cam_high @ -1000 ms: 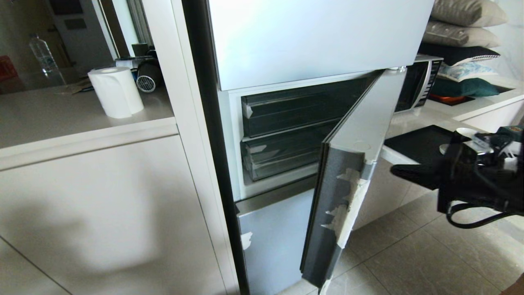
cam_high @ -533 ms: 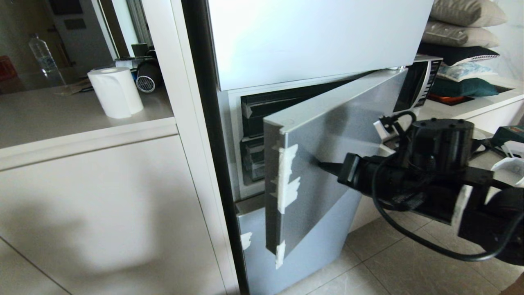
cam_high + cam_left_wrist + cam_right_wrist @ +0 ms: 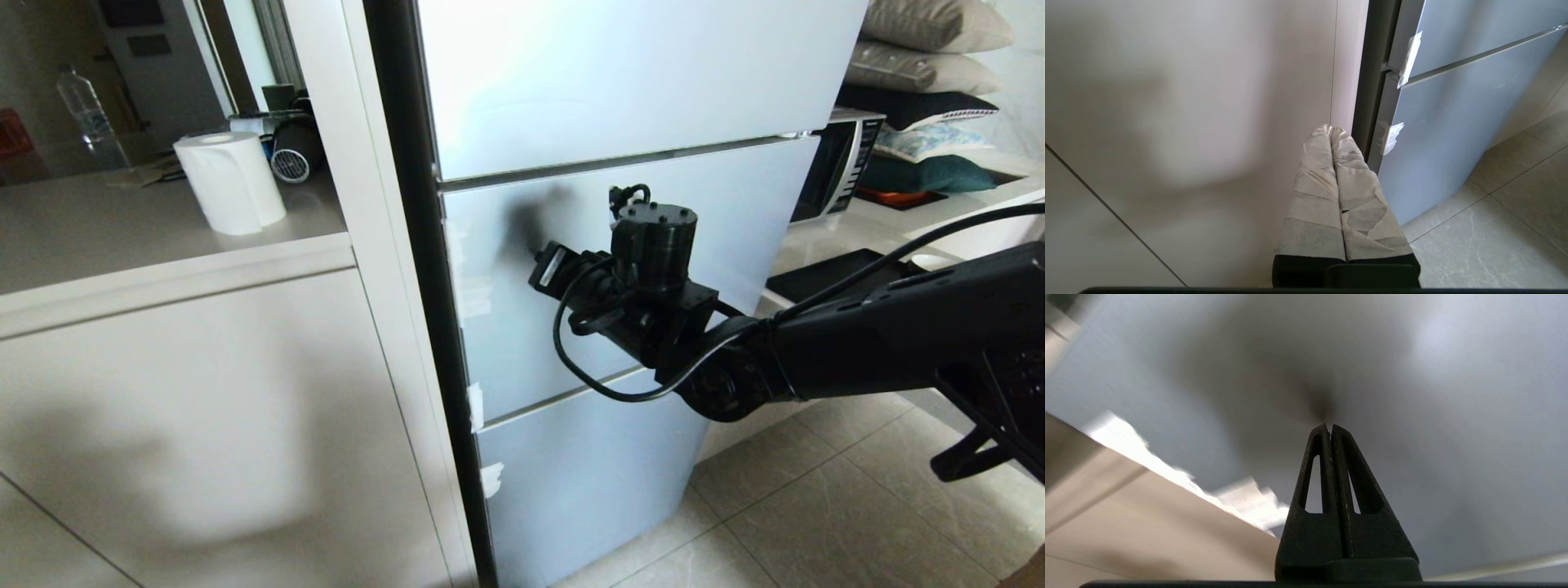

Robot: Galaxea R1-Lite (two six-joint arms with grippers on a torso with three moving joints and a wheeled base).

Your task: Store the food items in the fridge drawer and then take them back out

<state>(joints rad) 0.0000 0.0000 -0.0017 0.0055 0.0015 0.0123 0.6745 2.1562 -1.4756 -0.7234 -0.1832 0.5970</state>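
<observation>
Silver-blue steel fills the scene: the middle fridge door (image 3: 620,269) sits flush between the upper door (image 3: 637,73) and the lower panel (image 3: 588,482), so the fridge drawer and any food items lie behind it, out of sight in every view. The right pincer (image 3: 545,263) rests against that door near its handle-side edge, its black fingers (image 3: 1327,465) pressed together with nothing between them and their tips at or just off the metal, over their own dark shadow. The right arm (image 3: 882,343) reaches in level from the right. Judged from the flush seams, the step in hand is seating the door, and it looks nearly done. Doing it well means pushing square to the panel, close to the free edge where leverage is best, firmly enough for the seal to catch, without letting the tips skid across the smooth face. Strips of white tape (image 3: 1408,57) mark the door edges and should not be snagged. The left pincer (image 3: 1333,134), its taped fingers together and empty, hangs parked low beside the pale cabinet (image 3: 1188,122). On the worktop (image 3: 147,237) to the left stands a paper-towel roll (image 3: 231,183); a microwave (image 3: 837,167) sits beyond the fridge on the right.
</observation>
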